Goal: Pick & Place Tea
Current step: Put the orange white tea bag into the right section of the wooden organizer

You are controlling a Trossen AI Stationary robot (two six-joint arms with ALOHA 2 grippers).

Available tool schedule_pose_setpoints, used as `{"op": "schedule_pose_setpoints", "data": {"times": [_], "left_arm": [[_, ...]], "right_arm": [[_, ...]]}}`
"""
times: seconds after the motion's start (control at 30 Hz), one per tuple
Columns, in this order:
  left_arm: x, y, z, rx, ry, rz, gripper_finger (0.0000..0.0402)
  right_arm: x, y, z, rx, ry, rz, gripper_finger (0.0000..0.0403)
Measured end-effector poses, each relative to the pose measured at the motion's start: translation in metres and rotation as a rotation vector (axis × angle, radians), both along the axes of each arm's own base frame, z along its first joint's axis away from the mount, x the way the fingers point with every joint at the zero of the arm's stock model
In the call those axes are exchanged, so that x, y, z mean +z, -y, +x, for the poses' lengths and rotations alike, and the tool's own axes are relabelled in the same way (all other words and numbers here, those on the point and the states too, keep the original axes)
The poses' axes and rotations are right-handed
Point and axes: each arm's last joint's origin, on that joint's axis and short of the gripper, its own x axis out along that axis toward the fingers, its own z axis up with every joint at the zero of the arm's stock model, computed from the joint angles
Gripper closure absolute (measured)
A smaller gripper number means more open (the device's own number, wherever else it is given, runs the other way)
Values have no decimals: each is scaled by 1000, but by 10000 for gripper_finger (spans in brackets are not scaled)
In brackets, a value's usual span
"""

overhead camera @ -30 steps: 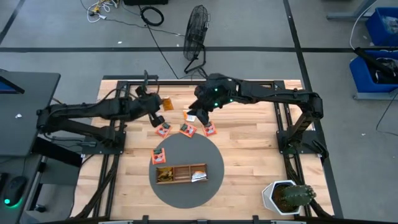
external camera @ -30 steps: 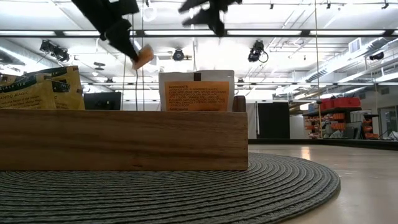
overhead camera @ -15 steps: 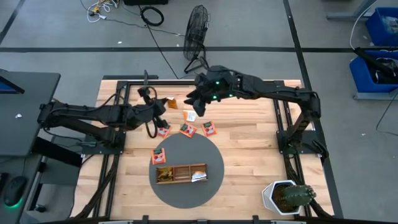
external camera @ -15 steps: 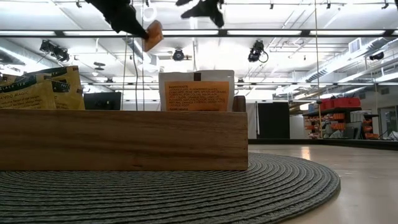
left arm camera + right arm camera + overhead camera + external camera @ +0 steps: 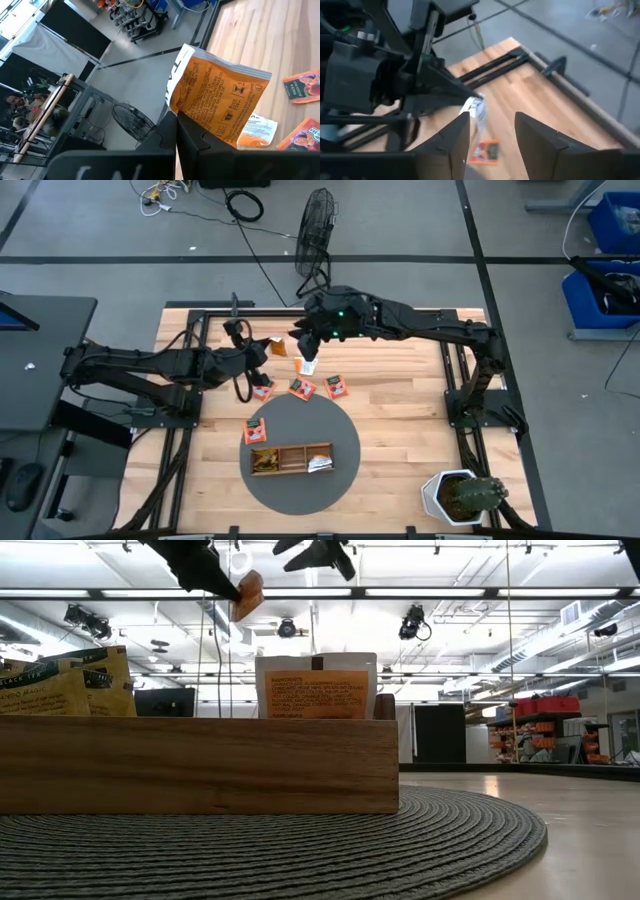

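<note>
Wooden tray (image 5: 200,765) unchanged; its orange sachet (image 5: 317,688) label is unreadable. Left gripper (image 5: 262,350) stays clenched on an orange tea sachet (image 5: 215,102), raised, fine print illegible. Right gripper (image 5: 305,352) has shifted left, fingers spread, above white sachet (image 5: 307,367).

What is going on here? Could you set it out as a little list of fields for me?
Left pincer: shut on an orange paper tea sachet, held up off the table
Right pincer: open, empty, above a white paper sachet
On the wooden table: three red-orange sachets in a row
Wooden compartment tray: on a round grey woven mat, already holding some sachets
Corner: potted cactus
</note>
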Motion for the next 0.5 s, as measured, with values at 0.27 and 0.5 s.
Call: {"op": "schedule_pose_setpoints", "data": {"times": [0.27, 0.5], "left_arm": [[0, 0, 0, -6, -5, 6, 400], [1, 1, 2, -74, -37, 21, 400]], "right_arm": [[-3, 1, 7, 57, -8, -147, 239], [-18, 2, 15, 88, -56, -131, 239]]}}
